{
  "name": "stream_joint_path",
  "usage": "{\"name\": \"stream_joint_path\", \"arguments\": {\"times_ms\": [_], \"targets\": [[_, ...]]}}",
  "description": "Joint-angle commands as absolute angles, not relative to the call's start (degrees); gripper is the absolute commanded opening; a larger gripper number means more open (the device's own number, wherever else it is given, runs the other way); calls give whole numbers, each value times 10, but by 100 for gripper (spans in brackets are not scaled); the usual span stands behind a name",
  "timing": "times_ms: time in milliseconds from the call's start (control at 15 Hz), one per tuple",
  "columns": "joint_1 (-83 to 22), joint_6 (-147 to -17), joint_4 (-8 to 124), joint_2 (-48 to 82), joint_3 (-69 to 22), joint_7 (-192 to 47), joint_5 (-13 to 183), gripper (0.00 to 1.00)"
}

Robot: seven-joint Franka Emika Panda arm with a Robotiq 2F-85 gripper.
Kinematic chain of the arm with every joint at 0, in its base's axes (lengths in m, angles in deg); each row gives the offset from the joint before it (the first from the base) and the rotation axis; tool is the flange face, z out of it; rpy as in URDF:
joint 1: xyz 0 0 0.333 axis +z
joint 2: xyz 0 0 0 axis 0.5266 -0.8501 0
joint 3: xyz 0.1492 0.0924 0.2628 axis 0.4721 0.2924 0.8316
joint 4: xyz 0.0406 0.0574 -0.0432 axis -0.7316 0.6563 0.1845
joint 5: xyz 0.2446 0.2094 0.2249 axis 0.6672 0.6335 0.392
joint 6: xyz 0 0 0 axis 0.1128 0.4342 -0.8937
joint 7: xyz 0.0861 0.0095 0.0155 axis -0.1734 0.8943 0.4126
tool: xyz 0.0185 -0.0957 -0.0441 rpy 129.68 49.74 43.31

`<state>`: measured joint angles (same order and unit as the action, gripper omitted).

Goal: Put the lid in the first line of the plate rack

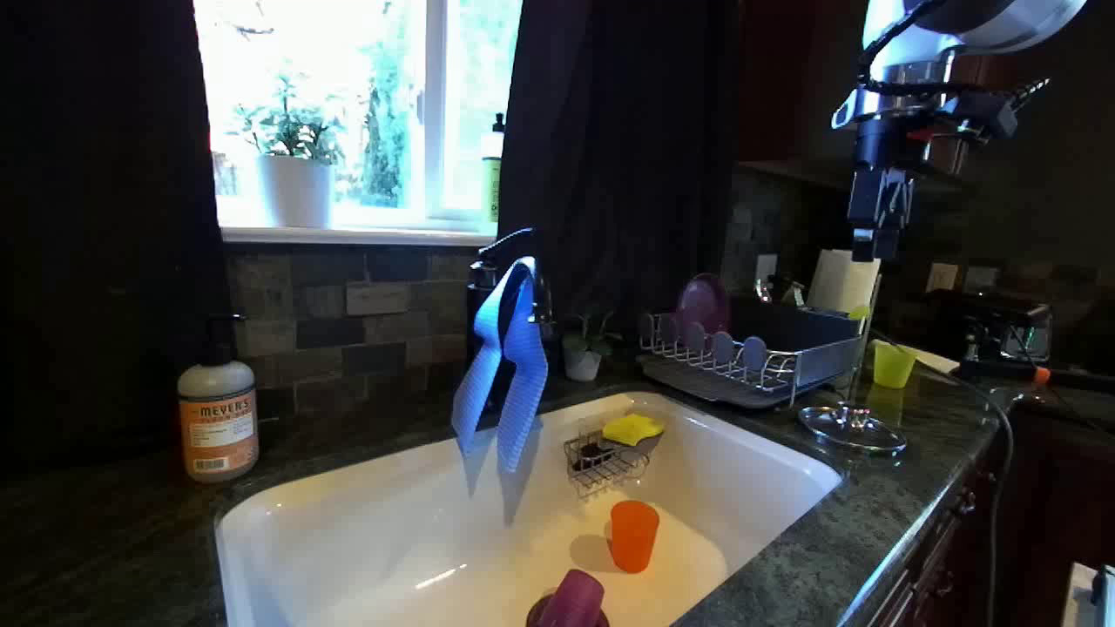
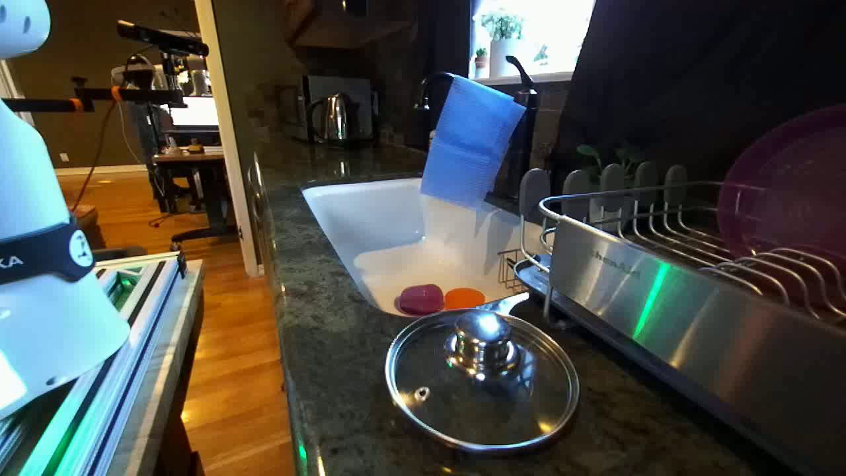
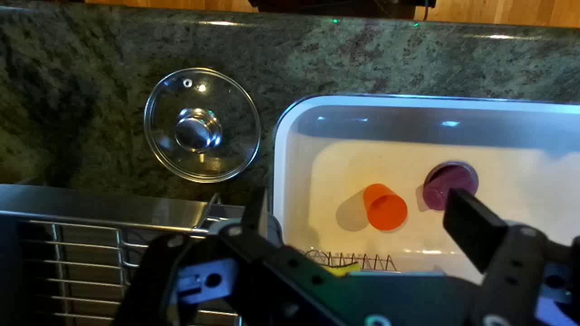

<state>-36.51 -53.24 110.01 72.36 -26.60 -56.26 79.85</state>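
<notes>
The lid lies flat on the counter, between the counter's front edge and the plate rack, just beside the corner of the sink. Round, it is as long one way as another; its knob points straight up, and its small vent sits on the side toward the front edge. The rack's long side runs roughly along that edge, farther back. The gripper hangs high above, fingers spread wide apart.

Counted: one lid; one rack, with one purple plate standing in it and five grey-tipped prongs along its sink end; three cups, an orange cup and a tilted purple cup in the sink and a yellow-green cup on the counter; one blue cloth over one faucet.
</notes>
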Motion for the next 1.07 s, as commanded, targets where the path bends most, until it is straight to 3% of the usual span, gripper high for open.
{"name": "stream_joint_path", "arguments": {"times_ms": [0, 267, 867, 1000], "targets": [[-363, -531, 1099, 723, -268, -564, 797, 100], [-363, -531, 1099, 723, -268, -564, 797, 100], [-412, -771, 1281, 753, -334, -522, 769, 100], [-427, -806, 1244, 707, -383, -476, 780, 100]]}}
